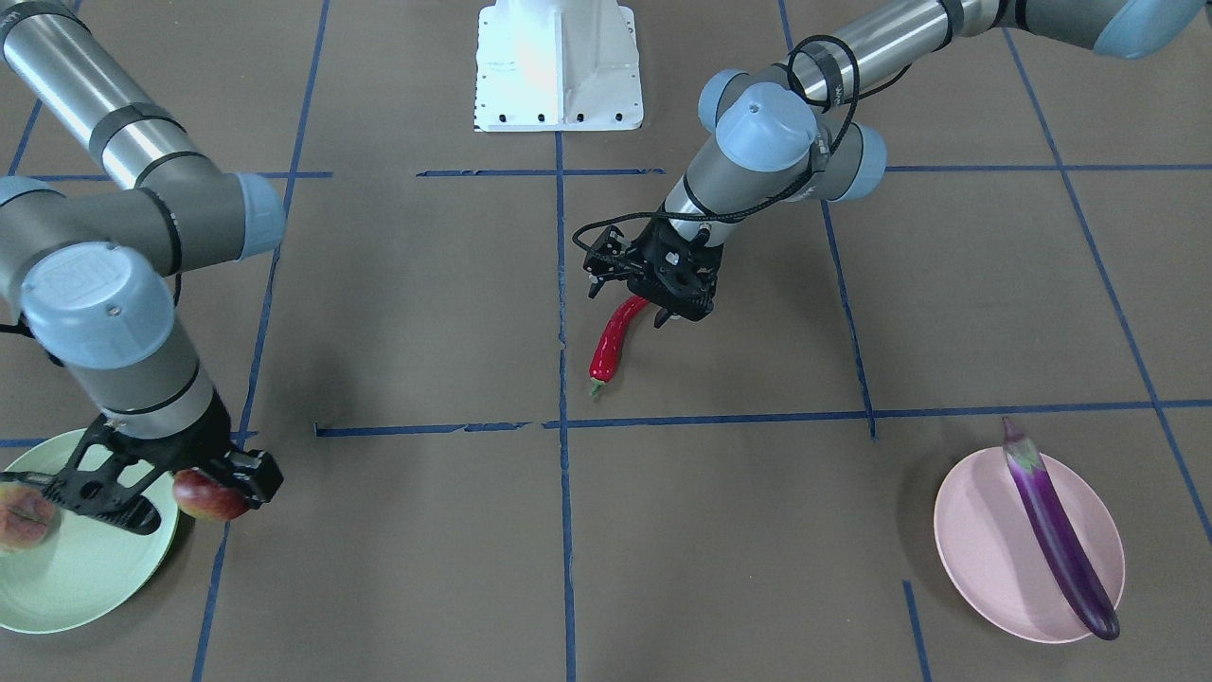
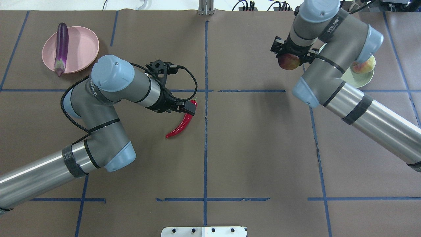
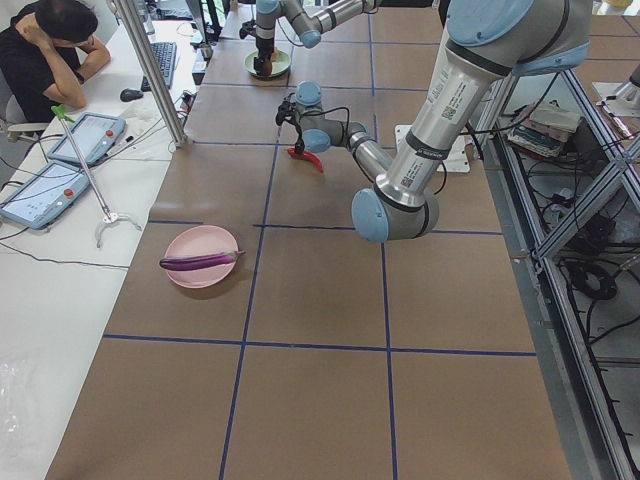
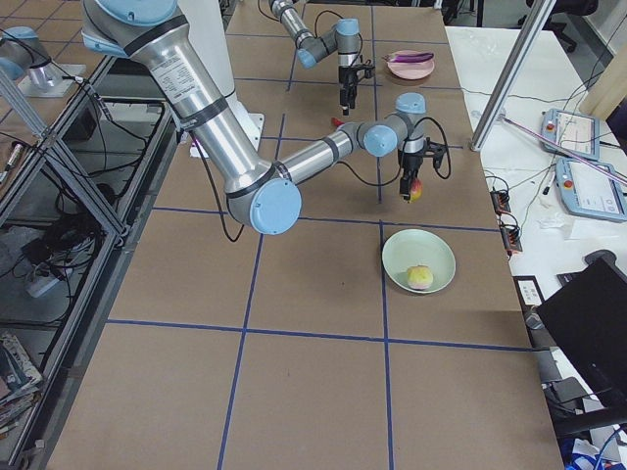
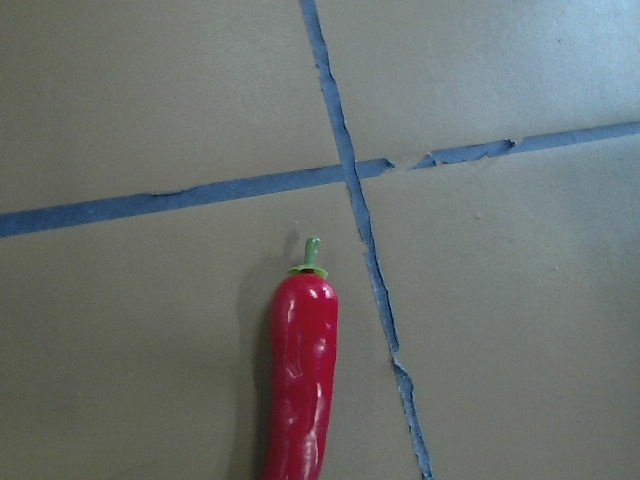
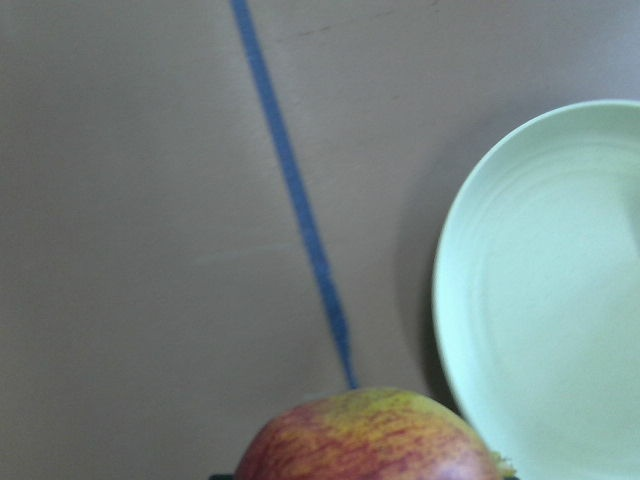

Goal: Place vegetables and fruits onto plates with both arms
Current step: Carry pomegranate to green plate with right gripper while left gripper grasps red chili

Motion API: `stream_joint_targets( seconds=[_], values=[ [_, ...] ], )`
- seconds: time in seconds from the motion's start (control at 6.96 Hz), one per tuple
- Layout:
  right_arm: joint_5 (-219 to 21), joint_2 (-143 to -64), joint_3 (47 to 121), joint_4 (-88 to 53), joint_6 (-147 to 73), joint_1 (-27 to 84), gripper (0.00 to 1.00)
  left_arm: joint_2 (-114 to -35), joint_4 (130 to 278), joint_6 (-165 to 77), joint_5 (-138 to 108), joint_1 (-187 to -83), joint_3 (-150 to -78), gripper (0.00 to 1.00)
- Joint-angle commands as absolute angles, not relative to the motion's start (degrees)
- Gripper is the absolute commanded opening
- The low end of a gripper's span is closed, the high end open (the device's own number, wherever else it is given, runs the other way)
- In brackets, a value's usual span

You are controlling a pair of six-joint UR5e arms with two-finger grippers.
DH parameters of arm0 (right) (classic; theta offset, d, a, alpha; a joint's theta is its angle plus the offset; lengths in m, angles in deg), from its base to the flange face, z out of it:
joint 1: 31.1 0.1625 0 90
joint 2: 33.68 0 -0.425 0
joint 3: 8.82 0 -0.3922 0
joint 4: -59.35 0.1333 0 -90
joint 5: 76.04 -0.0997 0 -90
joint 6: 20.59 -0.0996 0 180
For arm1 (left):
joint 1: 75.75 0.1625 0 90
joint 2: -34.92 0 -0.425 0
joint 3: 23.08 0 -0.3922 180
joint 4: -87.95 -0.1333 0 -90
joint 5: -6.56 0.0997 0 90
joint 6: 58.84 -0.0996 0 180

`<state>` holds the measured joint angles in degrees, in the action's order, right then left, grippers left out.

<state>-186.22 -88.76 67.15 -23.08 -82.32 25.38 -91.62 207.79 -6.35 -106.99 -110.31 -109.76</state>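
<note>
The red chili pepper (image 1: pixel 611 346) lies on the table near the centre line, and also shows in the overhead view (image 2: pixel 180 126) and the left wrist view (image 5: pixel 300 370). My left gripper (image 1: pixel 632 305) hovers just above it and looks open. My right gripper (image 1: pixel 189 493) is shut on the mottled red-yellow fruit (image 1: pixel 210 494), held above the table beside the rim of the mint green plate (image 1: pixel 85 578). The pale green-yellow fruit (image 1: pixel 21 516) rests on that plate. The purple eggplant (image 1: pixel 1056 530) lies across the pink plate (image 1: pixel 985 540).
The white robot base (image 1: pixel 559 66) stands at the table's near edge. Blue tape lines (image 1: pixel 561 284) cross the brown table. A seated person (image 3: pixel 50 50) and tablets (image 3: pixel 85 135) are at a side desk beyond the table.
</note>
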Motion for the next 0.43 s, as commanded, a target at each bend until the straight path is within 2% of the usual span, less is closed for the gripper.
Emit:
stream_joint_targets(
  seconds=[0.0, 0.14, 0.29],
  values=[
    [-186.16, -89.4, 60.64, -22.83, -74.41, 29.7, 0.0, -92.87, 202.92, -12.86, -103.93, -108.28, -108.7, 0.97],
    [-185.99, -89.41, 58.7, -22.48, -72.11, 30.85, 0.0, -92.87, 202.91, -12.87, -100.96, -106.7, -108.26, 0.97],
    [-185.73, -90.36, 56.6, -18.56, -72.18, 30.86, 0.06, -93.05, 202.91, -12.96, -98.15, -105.38, -107.29, 0.96]
  ],
)
